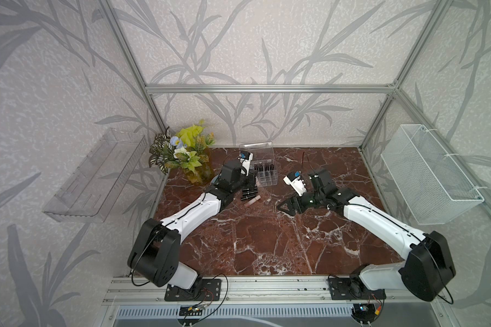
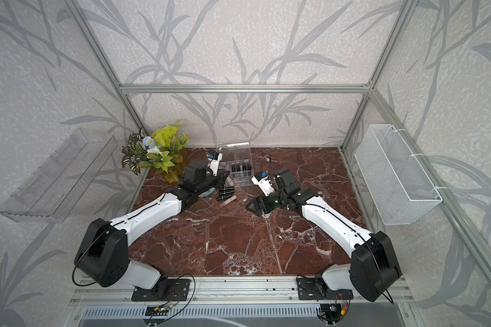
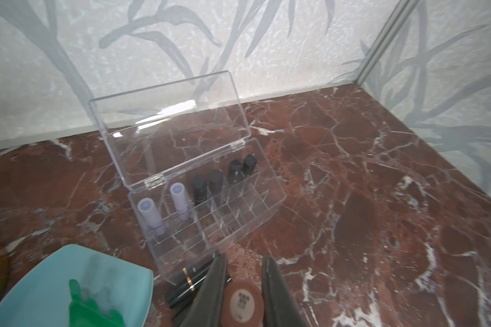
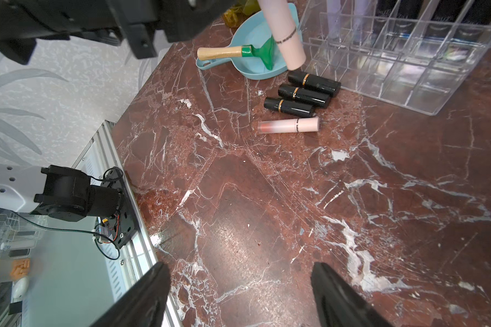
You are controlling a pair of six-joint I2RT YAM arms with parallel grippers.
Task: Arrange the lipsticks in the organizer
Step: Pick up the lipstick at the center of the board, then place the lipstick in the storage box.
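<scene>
The clear organizer [image 3: 275,198] stands with its lid [image 3: 167,127] tipped back, near the back wall in both top views [image 1: 267,181] [image 2: 243,181]. Its back row holds two lavender lipsticks [image 3: 150,215] and several black ones [image 3: 216,184]. My left gripper [image 3: 244,259] is shut on a pale pink lipstick [image 3: 240,303], held just beside the organizer's front corner and above the table [image 4: 284,34]. Three black lipsticks [image 4: 301,96] and one pink tube [image 4: 288,126] lie on the marble by the organizer. My right gripper [image 4: 240,267] hangs open and empty over bare marble [image 1: 285,206].
A teal dish [image 4: 253,34] with a green, wooden-handled rake [image 4: 224,52] sits left of the loose lipsticks. A plant in a yellow vase [image 1: 187,158] stands at the back left. On the side walls hang a clear shelf [image 1: 97,175] and a white wire basket [image 1: 431,175].
</scene>
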